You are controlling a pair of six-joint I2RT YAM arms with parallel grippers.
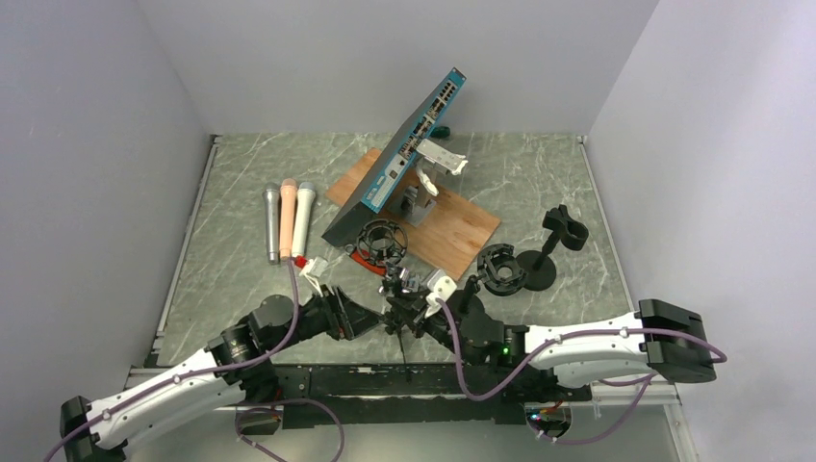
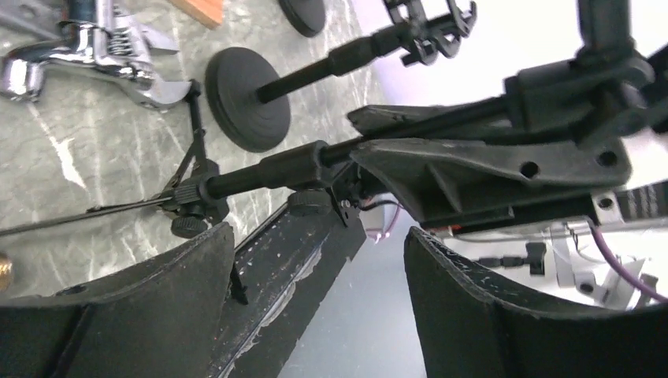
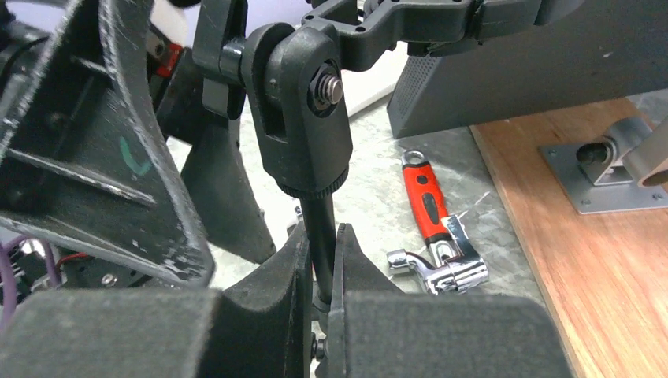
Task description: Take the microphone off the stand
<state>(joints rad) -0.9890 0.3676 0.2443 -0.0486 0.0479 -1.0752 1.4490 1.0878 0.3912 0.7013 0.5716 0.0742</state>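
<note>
On a grey-green marbled table (image 1: 223, 277) boxed in by plain pale walls (image 1: 385, 58), three microphones (image 1: 288, 219) lie side by side toward the left, well apart from the stand (image 3: 303, 118), whose thin rod the right gripper (image 3: 319, 246) pinches tight, while the left gripper (image 2: 319, 232) gapes wide beside it, holding nothing.

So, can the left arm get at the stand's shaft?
Probably yes: the left gripper is open and the stand's shaft sits just ahead, nothing between; the right gripper is clamped on it higher up.
</note>
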